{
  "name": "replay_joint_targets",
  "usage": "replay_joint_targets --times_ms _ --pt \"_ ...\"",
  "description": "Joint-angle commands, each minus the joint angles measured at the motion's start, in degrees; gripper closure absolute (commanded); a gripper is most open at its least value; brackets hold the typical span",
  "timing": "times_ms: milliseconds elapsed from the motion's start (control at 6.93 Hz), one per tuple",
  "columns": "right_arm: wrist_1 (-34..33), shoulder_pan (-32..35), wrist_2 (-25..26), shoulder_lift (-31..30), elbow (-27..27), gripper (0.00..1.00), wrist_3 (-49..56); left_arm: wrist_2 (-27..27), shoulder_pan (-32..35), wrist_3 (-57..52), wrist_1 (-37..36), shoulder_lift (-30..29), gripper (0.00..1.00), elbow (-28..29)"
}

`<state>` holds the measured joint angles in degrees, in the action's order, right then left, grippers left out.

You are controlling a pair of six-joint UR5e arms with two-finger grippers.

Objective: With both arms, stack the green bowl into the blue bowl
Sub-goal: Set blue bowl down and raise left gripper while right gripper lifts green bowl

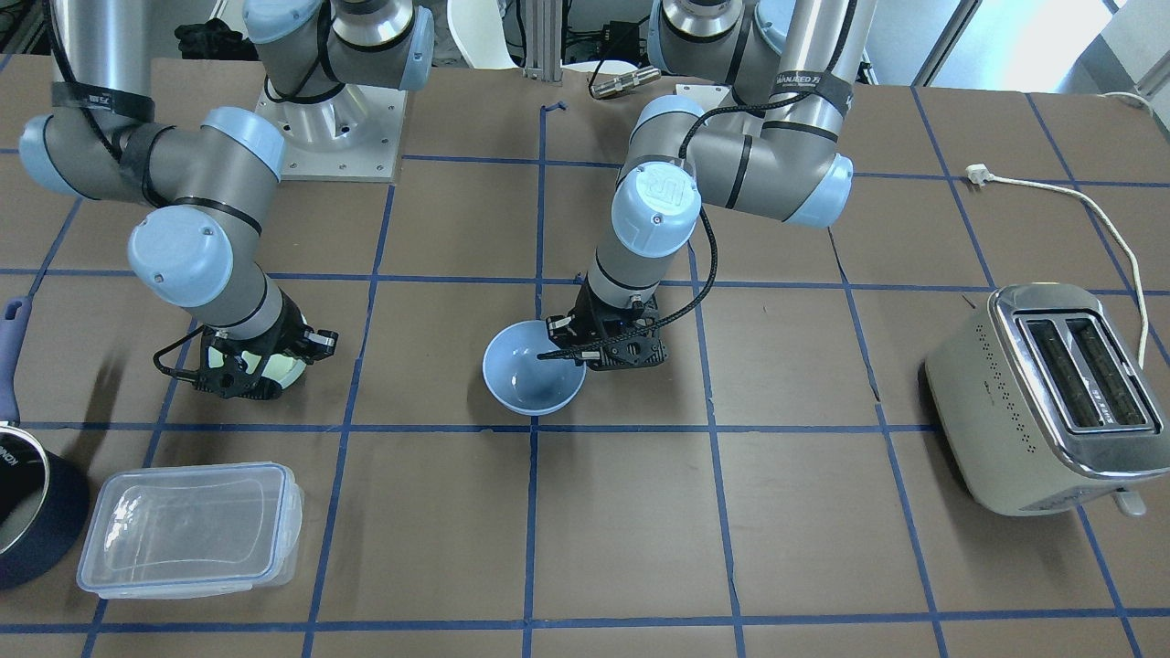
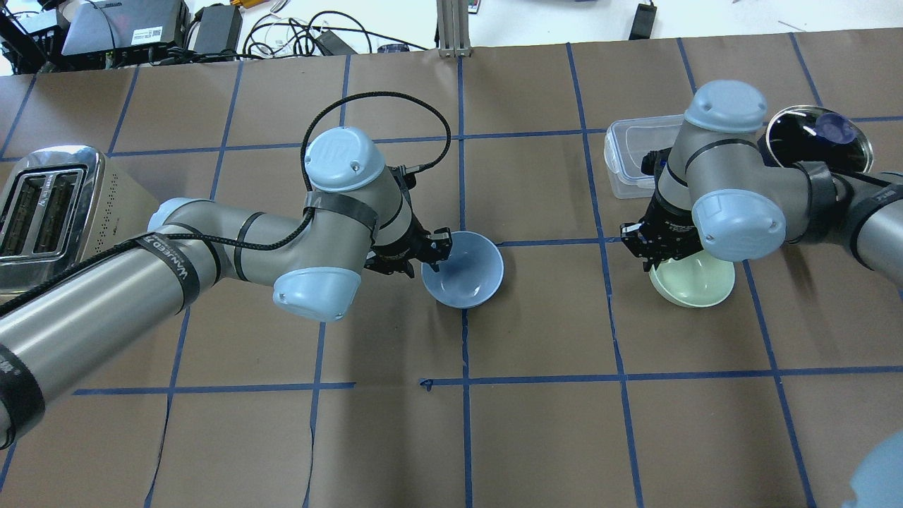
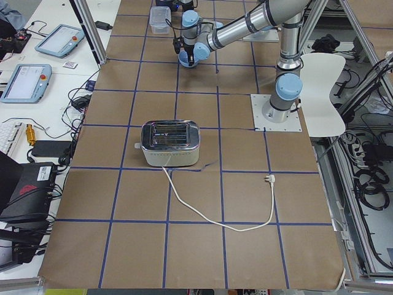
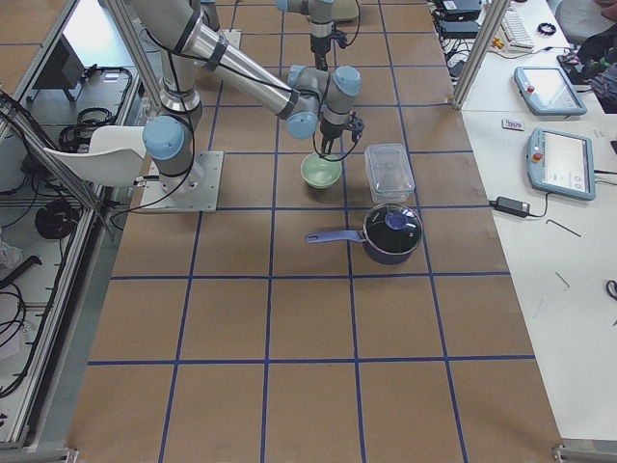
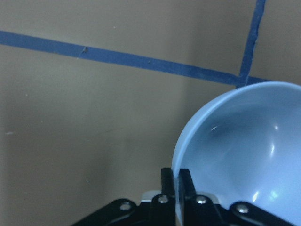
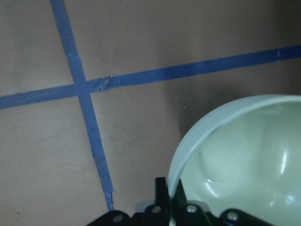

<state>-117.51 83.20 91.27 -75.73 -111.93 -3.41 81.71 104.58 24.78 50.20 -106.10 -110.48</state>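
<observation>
The blue bowl (image 2: pixel 467 274) sits near the table's middle, upright, and also shows in the front view (image 1: pixel 533 382). My left gripper (image 2: pixel 432 255) is opening at its rim; in the left wrist view the fingers (image 5: pixel 167 181) straddle the rim of the blue bowl (image 5: pixel 244 155). The green bowl (image 2: pixel 698 283) is to the right, partly under my right gripper (image 2: pixel 652 252), which is shut on its rim. In the right wrist view the green bowl (image 6: pixel 244 150) has its rim between the fingers (image 6: pixel 161 188). I cannot tell whether either bowl is off the table.
A clear plastic container (image 2: pixel 631 152) and a dark blue saucepan (image 2: pixel 818 134) stand just beyond the green bowl. A silver toaster (image 2: pixel 49 212) stands at the far left, its cord (image 1: pixel 1079 196) trailing on the table. Blue tape lines grid the brown table.
</observation>
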Motion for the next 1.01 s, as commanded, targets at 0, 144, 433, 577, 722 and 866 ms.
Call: replay_joint_targets --times_ms 0,144,433,577,722,866 --pt "6.38 1.78 -0.21 -0.38 6.07 1.00 -4.31 0.55 -3.48 -5.22 10.71 2.64 0.01 6.99" --pt "9.64 4.14 -0.21 -0.38 9.24 1.00 -7.98 4.04 -6.90 -16.14 20.45 4.92 0.00 11.64" --pt "11.60 11.16 -0.83 0.23 13.30 1.00 -18.07 7.24 -15.68 -26.86 37.96 8.79 0.00 22.18" --pt "13.26 15.81 -0.91 0.84 15.23 1.00 -23.34 7.50 -17.55 -26.98 40.13 9.94 0.00 25.71" --pt "13.36 19.77 -1.26 2.76 16.90 1.00 -29.74 8.11 -17.30 -26.98 40.58 12.04 0.00 26.97" --pt "13.45 23.46 -1.27 5.82 19.88 1.00 -34.77 7.94 -17.13 -26.89 41.02 14.32 0.00 26.98"
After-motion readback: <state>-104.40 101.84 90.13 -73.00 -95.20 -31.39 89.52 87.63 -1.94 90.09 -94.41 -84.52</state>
